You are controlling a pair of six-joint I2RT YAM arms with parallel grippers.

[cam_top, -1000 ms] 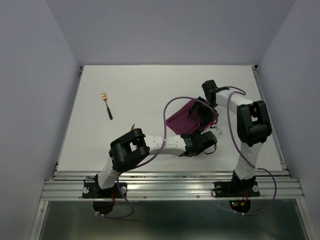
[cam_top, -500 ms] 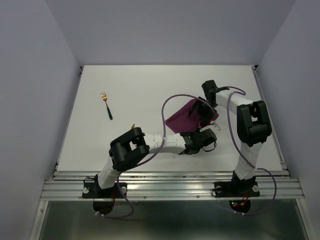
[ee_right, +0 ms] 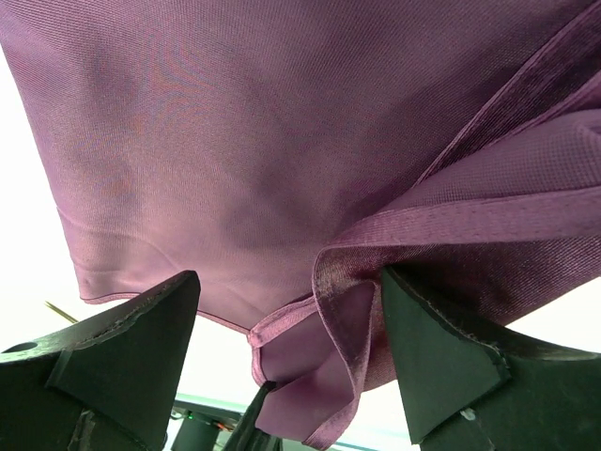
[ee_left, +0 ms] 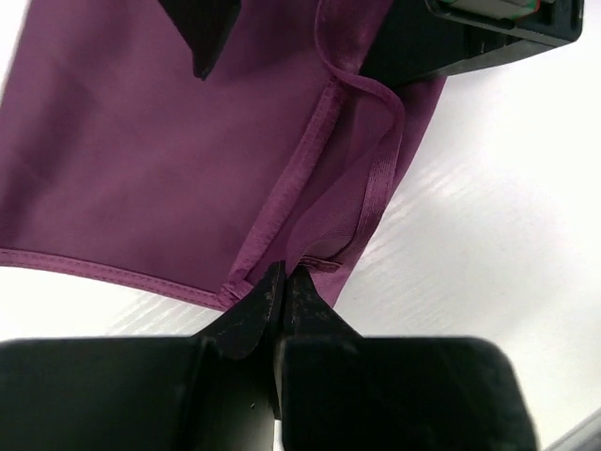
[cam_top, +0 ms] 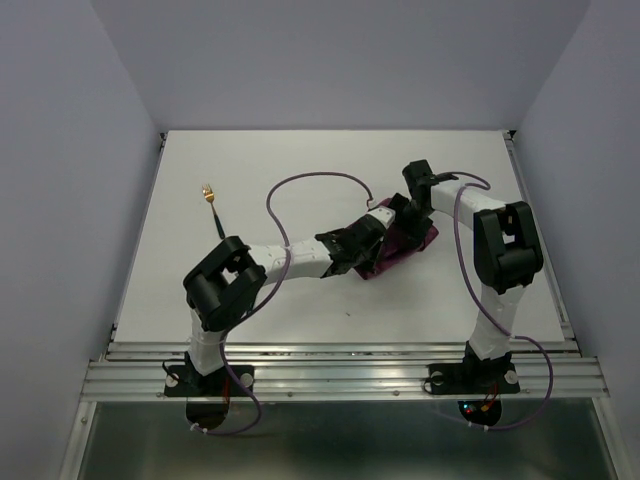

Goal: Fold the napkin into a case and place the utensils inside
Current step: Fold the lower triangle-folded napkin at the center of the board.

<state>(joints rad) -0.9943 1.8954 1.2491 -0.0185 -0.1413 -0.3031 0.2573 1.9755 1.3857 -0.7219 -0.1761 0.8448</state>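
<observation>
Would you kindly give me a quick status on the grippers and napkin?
Left gripper shut on napkin hem. Right gripper open over napkin. Fork far left.

White table (cam_top: 300, 165), pale grey walls (cam_top: 60, 150), metal rail (cam_top: 340, 378) at near edge

plain plum-purple napkin (ee_left: 141, 141), gold fork (cam_top: 211, 205), white table (cam_top: 300, 165)

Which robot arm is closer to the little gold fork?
Left. The left arm has its elbow close to the fork, on the fork's near side. The right arm stands far off to the right, past the purple napkin.
</observation>
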